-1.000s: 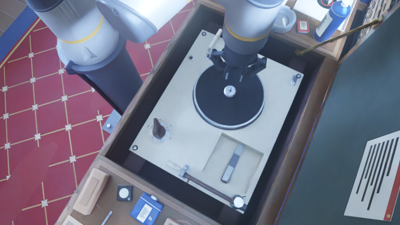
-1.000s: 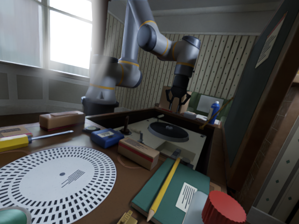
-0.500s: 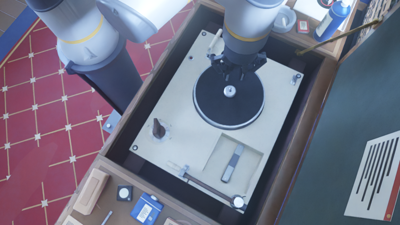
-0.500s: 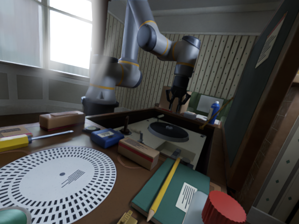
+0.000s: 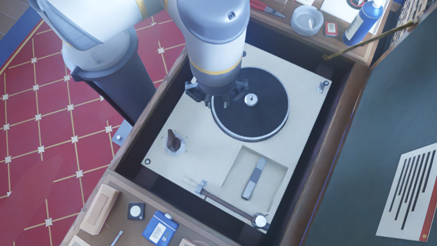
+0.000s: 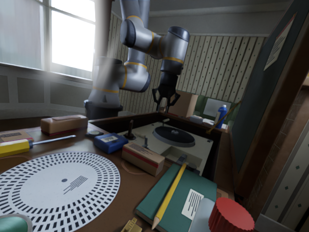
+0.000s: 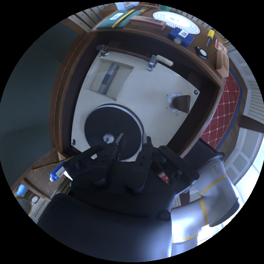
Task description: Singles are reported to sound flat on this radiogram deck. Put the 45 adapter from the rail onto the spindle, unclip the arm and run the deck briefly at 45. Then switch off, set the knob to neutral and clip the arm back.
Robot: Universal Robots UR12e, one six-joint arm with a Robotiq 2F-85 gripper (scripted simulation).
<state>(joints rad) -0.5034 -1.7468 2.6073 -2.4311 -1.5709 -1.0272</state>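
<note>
My gripper (image 5: 217,102) (image 6: 163,107) (image 7: 131,141) hangs above the rear-left rim of the black platter (image 5: 250,104) (image 6: 174,136) (image 7: 113,130). A silver 45 adapter (image 5: 251,99) (image 7: 108,138) sits on the spindle at the platter's centre. The brown speed knob (image 5: 173,141) (image 6: 130,129) (image 7: 182,103) stands at the deck's left side, and the tonearm (image 5: 227,205) (image 7: 128,53) lies along the front edge, held in its clip (image 5: 200,186) (image 7: 152,62). The gripper's fingers are partly open and hold nothing.
The wooden cabinet well (image 5: 146,101) walls in the deck on all sides, its raised lid (image 5: 397,122) standing to the right on a brass stay (image 5: 366,41). A recess with a grey bar (image 5: 253,179) lies in front of the platter. Tools and boxes crowd the shelves.
</note>
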